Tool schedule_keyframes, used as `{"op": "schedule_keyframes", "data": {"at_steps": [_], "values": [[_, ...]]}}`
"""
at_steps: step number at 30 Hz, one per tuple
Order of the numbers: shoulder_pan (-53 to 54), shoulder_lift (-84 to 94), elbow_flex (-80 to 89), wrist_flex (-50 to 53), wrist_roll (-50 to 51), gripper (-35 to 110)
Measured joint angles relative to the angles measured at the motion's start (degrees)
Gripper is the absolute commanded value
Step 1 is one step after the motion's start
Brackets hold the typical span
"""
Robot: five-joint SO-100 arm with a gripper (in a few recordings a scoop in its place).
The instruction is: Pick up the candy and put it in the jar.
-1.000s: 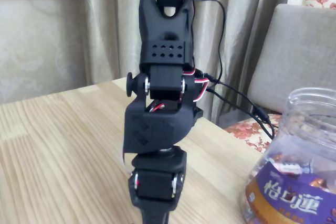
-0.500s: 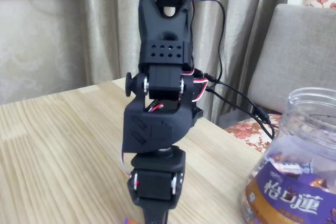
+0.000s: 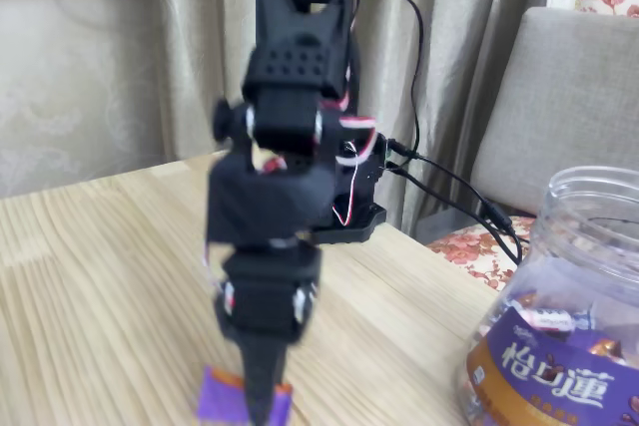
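Tool (image 3: 258,401) pinches the purple candy (image 3: 222,396) just off the table (image 3: 100,286) — arm blurred — best lifted well above the jar (image 3: 569,316) rim before swinging right.

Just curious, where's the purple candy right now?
In the fixed view the candy sits at the bottom edge, at the gripper tip, left of the jar.

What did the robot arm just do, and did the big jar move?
The arm swung toward the left of the fixed view and lifted. Its gripper now shows with the purple candy at its fingers, apparently held; before, the candy was below the picture's edge. The jar stayed where it was on the table.
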Motion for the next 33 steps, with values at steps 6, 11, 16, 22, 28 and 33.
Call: {"op": "schedule_keyframes", "data": {"at_steps": [6, 11, 16, 22, 28, 33], "values": [[1.58, 9.4, -10.81, 16.26, -6.42, 0], [-1.05, 15.21, -21.18, 29.36, -8.7, 0], [-6.68, 17.75, -32.26, 40.61, -8.79, 0], [-14.85, 17.67, -47.2, 49.13, -9.84, 0], [-24.79, 17.23, -50.27, 49.92, -10.02, 0], [-30.94, 16.96, -50.1, 49.92, -10.02, 0]]}}
